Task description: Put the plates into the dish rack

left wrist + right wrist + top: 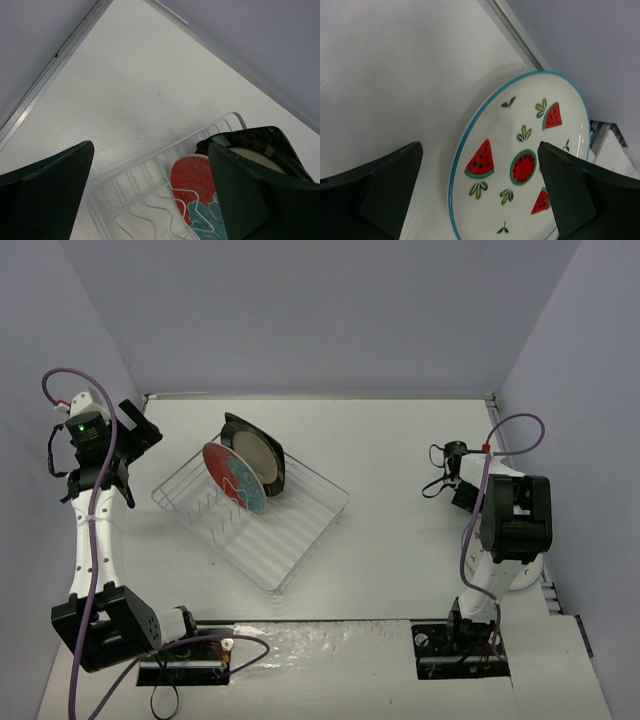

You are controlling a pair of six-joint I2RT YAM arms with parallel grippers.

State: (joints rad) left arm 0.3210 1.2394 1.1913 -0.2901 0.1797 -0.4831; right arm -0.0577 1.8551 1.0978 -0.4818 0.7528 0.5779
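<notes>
Black fingers (375, 195) of the right gripper (480, 147) frame the wrist view, spread wide with nothing between them. Below them lies the round white plate with a blue rim and red watermelon wedges (520, 160), flat on the white table (395, 75) near its edge rail. It is well apart from the rectangular silver-white wire dish rack (290, 540).

That rack already holds three plates on edge among its tines: the square black floral plate (236, 424), the round beige plate (257, 452) and the round red-and-teal floral plate (228, 478). The left gripper (150, 145) hangs released and empty near the rack's left end.

The watermelon plate is probably glazed ceramic (stiff, slick, breakable, and not light). The rim looks like the place to pinch, squarely and deep enough that the plate cannot swivel. Lying flat, its edge leaves little room for a lower finger.
</notes>
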